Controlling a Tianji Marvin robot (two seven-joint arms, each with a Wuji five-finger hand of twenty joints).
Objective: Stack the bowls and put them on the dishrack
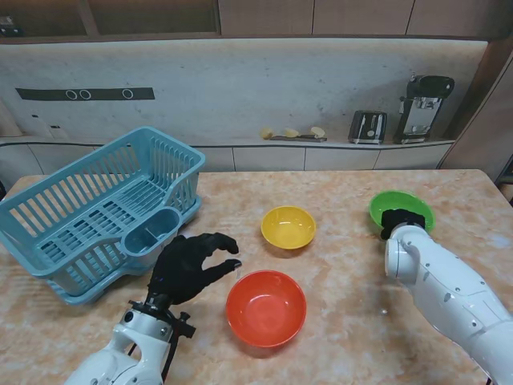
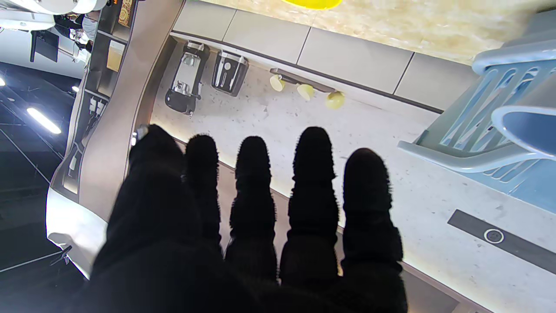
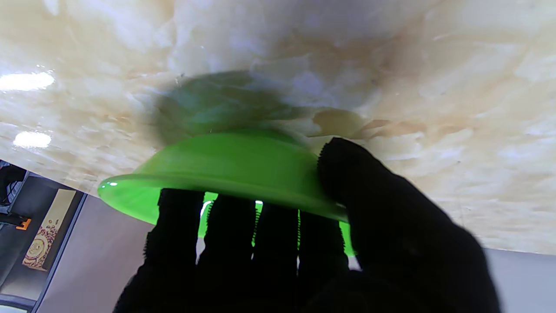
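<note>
At the far right of the table is a green bowl (image 1: pixel 401 204), and my right hand (image 1: pixel 401 222) is closing on its near rim. The right wrist view shows the fingers (image 3: pixel 226 243) inside the green bowl (image 3: pixel 226 165) and the thumb pressed on its outer wall; I cannot tell whether its base touches the table. A yellow bowl (image 1: pixel 288 227) sits mid-table, with a red bowl (image 1: pixel 266 308) nearer to me. My left hand (image 1: pixel 191 266) hovers open just left of the red bowl, fingers (image 2: pixel 260 208) spread and holding nothing. The blue dishrack (image 1: pixel 88 216) stands at the left.
The dishrack has a cutlery cup (image 1: pixel 151 233) on its near right side, close to my left hand. Beyond the table's far edge runs a counter with a toaster (image 1: pixel 368 126) and a coffee machine (image 1: pixel 423 107).
</note>
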